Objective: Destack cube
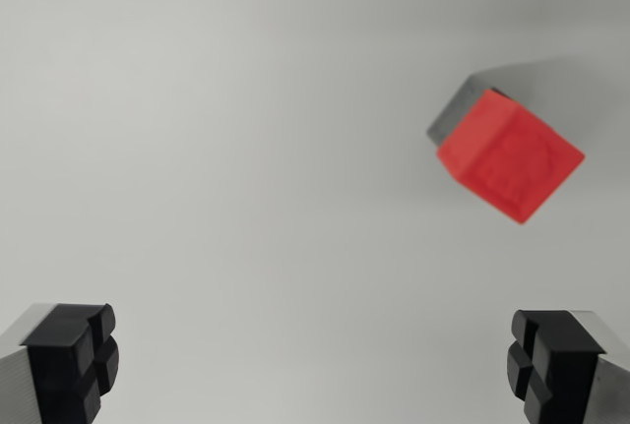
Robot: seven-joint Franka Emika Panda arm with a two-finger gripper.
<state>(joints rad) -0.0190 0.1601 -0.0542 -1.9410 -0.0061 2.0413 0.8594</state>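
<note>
A red cube (510, 154) sits stacked on a grey cube (459, 112) toward the wrist view's right on the plain white table surface (236, 149) — the gripper (313, 363) hangs well apart, its black-padded fingers (74, 357) spread at the bottom corners.

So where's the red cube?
In the wrist view's upper right, the red cube sits on a grey cube, well above the open hand and apart from it.

I see a red cube (512, 156) stacked on a grey cube (455, 115) in the upper part of the wrist view's right. Only a sliver of the grey one shows behind it. Both sit rotated, corners toward me.
</note>
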